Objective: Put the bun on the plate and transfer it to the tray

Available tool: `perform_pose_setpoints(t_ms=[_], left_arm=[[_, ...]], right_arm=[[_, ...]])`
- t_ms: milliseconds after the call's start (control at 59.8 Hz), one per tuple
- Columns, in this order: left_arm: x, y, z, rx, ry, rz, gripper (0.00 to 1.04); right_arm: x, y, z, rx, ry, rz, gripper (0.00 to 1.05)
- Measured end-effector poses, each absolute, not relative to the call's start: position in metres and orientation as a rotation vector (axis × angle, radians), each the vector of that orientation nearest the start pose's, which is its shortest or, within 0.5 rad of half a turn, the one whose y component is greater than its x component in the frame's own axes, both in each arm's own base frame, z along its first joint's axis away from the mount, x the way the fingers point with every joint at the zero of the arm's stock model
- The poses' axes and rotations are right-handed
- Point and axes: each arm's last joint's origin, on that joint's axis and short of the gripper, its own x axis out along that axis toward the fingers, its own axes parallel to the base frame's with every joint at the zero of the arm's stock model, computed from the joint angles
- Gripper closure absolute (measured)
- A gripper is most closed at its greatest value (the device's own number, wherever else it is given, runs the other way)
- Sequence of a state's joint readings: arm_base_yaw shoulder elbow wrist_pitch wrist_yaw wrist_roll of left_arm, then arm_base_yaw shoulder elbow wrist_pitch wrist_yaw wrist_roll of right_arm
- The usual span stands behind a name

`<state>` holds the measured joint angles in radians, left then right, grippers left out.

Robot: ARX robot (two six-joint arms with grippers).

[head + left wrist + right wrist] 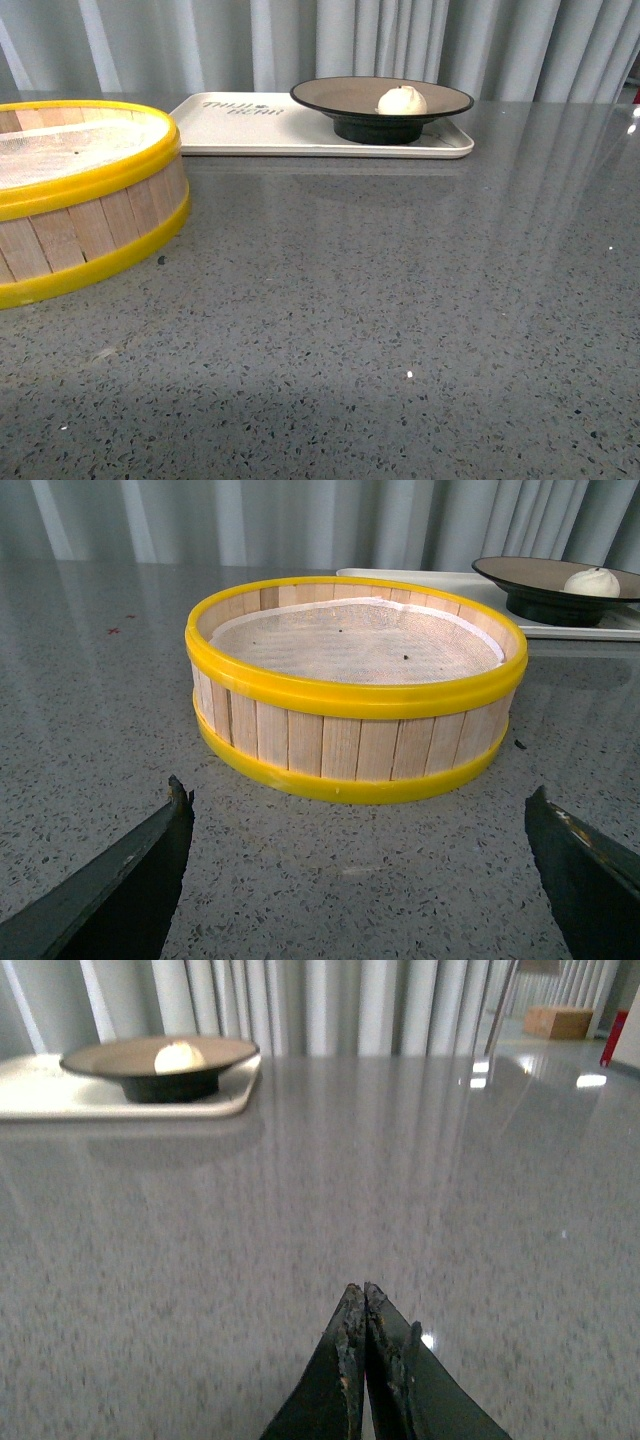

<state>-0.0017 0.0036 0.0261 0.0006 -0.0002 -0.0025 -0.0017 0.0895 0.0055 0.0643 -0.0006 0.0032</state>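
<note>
One bun (401,101) sits in the plate (340,98), right of centre; plate stands on the tray (250,130), at its right end, far side of the grey speckled table (400,300). Steamer basket (80,200) w/ yellow rims sits near-left, just beside tray, empty cloth liner inside. Left gripper (360,865) spread wide, low over table, facing the basket, holding nothing. Right gripper (364,1305) tips pressed together, empty, well apart from tray.

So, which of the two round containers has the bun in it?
The plate with the black rim, standing on the tray, holds the bun; the yellow-rimmed steamer basket holds none.
</note>
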Motion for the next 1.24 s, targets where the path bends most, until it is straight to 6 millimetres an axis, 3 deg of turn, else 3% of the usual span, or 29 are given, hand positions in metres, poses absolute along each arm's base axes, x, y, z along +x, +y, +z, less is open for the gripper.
perform_pose_setpoints(t_ms=[335, 636, 854, 1238], left_arm=[[0.0963, -0.0002, 0.1722, -0.003, -0.023, -0.002, 0.07], [0.0962, -0.0002, 0.1722, -0.003, -0.023, -0.002, 0.07], [0.0962, -0.0002, 0.1722, -0.003, -0.023, -0.002, 0.07], [0.0962, -0.0002, 0.1722, -0.003, -0.023, -0.002, 0.07]], right_arm=[[0.0976, -0.0001, 0.1652, 0.002, -0.002, -0.001, 1.03], [0.0976, -0.0001, 0.1652, 0.002, -0.003, -0.001, 0.54], [0.0976, -0.0001, 0.1652, 0.002, -0.003, -0.001, 0.07], [0.0976, -0.0001, 0.1652, 0.002, -0.003, -0.001, 0.08]])
